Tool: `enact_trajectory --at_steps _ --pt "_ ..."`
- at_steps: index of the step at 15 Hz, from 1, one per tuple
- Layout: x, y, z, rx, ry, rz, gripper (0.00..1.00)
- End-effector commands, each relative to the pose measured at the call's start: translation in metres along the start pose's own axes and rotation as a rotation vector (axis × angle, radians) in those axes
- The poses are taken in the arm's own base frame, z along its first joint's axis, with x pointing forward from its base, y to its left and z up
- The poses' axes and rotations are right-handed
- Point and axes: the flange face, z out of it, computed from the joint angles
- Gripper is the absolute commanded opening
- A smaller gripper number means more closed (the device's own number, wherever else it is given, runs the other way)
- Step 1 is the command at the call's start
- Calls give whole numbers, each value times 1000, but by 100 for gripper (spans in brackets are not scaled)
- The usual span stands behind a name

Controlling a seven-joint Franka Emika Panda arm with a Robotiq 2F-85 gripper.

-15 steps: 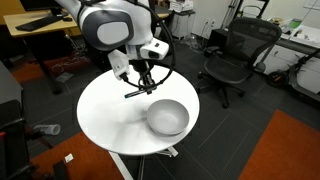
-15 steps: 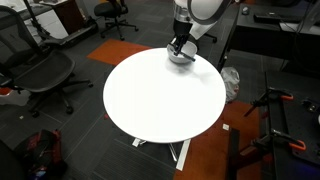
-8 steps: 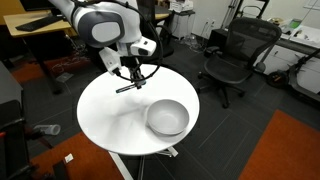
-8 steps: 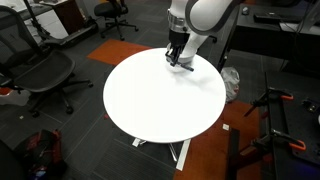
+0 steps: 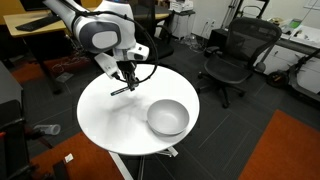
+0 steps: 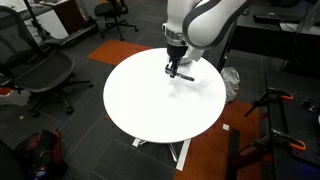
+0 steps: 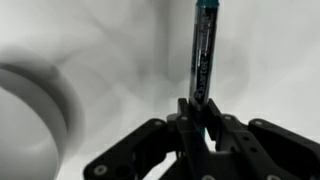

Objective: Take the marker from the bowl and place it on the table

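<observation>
We judge the first half of the task done. The marker point(image 5: 122, 89) is out of the bowl point(image 5: 167, 104) and held in the gripper point(image 5: 124, 80), well apart from the bowl, over bare white table point(image 5: 105, 125). The bowl looks empty in that exterior view. What is left is the placing: lowering the marker onto the tabletop, letting go, and lifting clear.

In the wrist view the gripper point(image 7: 198, 110) is clamped on one dark end of the marker point(image 7: 201, 55). Its jaws are drawn in tight against that end, and the teal body sticks straight out ahead of them. The bowl point(image 7: 40, 100) shows there only as a grey blur, off to one side of the gripper and not under it.

The arm point(image 5: 100, 30) reaches over the table from the side away from the bowl, with its wrist turned down so the gripper point(image 6: 174, 68) points at the tabletop point(image 6: 150, 115). The marker point(image 6: 182, 75) lies roughly level, low over the surface. It does not touch the table yet.
</observation>
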Motion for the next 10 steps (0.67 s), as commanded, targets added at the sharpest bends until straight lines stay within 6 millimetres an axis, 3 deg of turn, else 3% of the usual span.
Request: enact_trajectory --at_steps 1,4,5,10 --pt "3 -1 19 5 19 -57 5" --pt "1 -4 36 6 32 -83 5" --pt "0 -6 41 7 32 -87 40" --pt "-2 -10 36 -5 34 -82 74"
